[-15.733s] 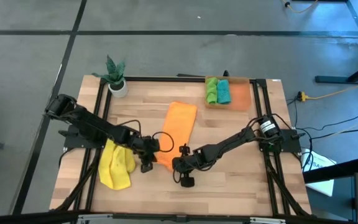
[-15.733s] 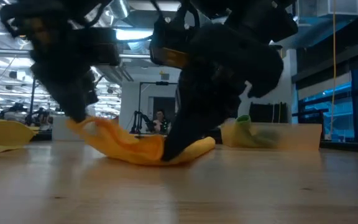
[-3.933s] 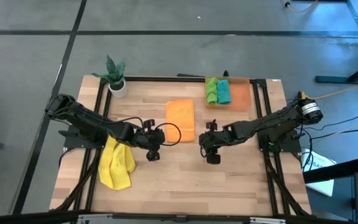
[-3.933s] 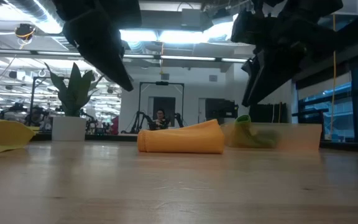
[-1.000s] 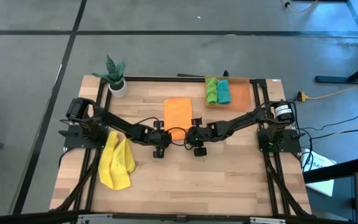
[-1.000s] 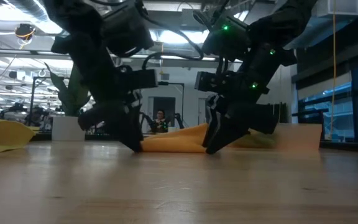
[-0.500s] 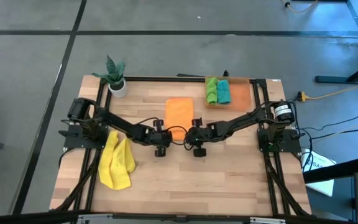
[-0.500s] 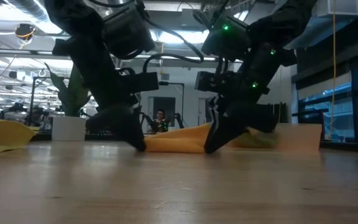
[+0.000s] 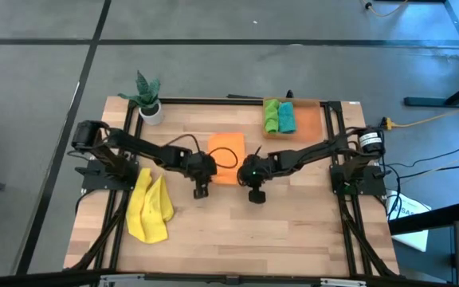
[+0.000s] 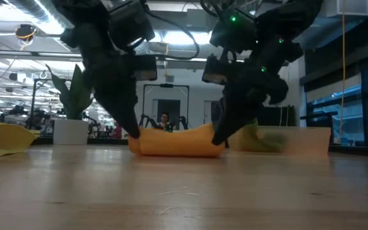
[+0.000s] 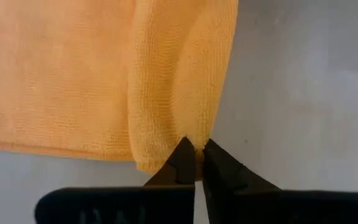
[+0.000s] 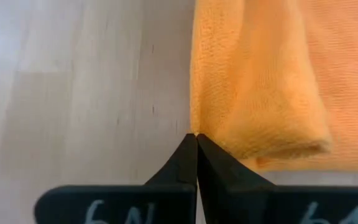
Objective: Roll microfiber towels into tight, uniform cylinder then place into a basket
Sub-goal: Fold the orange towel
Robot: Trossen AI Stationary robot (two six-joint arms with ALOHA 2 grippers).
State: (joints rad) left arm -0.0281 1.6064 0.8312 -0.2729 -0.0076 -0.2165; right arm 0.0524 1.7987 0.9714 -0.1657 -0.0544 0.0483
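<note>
An orange towel (image 9: 226, 151), folded into a narrow strip, lies at the table's middle. Its far part rests on the wood and its near edge (image 10: 177, 144) is raised. My left gripper (image 9: 210, 177) is shut on the towel's near left corner, and my right gripper (image 9: 244, 177) is shut on its near right corner. A yellow towel (image 9: 150, 209) lies crumpled at the near left. The basket (image 9: 307, 123) stands at the far right, with a rolled green towel (image 9: 271, 116) and a rolled teal towel (image 9: 287, 117) inside it. My left gripper pinches the towel's near left corner (image 11: 191, 138) between its two fingertips. It comes slanting down from the near side. The corner is lifted a little and a soft fold runs up from it; how many layers are caught I cannot tell. My right gripper pinches the near right corner (image 12: 199, 129) at the very tips of its fingers (image 12: 188, 155), slanting down from the near side. That corner is raised off the wood, and the cloth bulges in a fold beside it.
A small potted plant (image 9: 148, 97) stands at the far left corner. Black frame rails (image 9: 130, 127) run along the table's left and right sides. Bare wood (image 9: 237, 231) stretches across the near half between the arms.
Both grippers have shut on the orange towel's near corners and risen a little, their wrists rolling. The towel's near edge has come up off the table, while its far part has shifted a little toward the near side.
</note>
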